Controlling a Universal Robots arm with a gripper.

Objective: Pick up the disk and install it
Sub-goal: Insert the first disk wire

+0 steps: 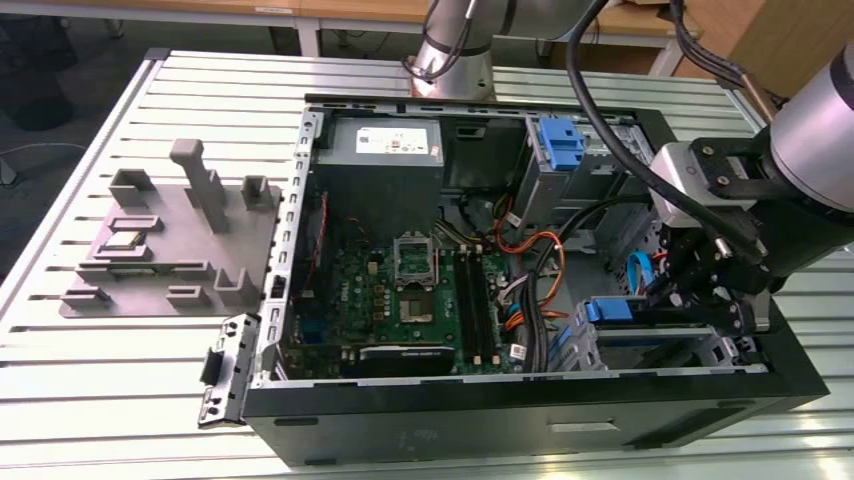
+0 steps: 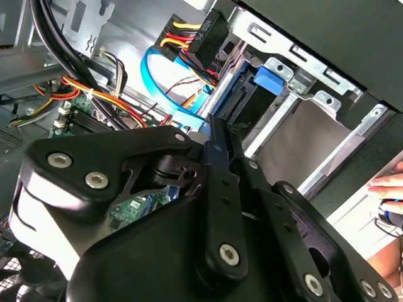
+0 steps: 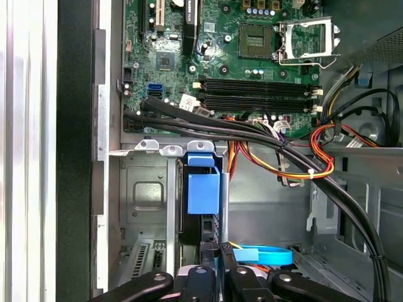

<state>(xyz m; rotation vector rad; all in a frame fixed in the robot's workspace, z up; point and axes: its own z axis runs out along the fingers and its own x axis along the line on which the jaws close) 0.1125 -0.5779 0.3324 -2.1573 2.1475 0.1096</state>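
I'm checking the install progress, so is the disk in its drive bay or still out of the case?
In. The disk stands on edge inside the metal drive bay, its blue bracket at the bay's mouth, with the gripper just above it.

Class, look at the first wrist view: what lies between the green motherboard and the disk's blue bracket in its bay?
A bundle of black cables crosses between the motherboard and the disk, above the bay's metal edge.

we've got an open black PC case (image 1: 534,415) on a slatted metal table (image 1: 80,370), green motherboard (image 1: 400,300) mid-frame, grey power supply (image 1: 384,150) at its upper edge, and a grey parts fixture (image 1: 167,245) at left.
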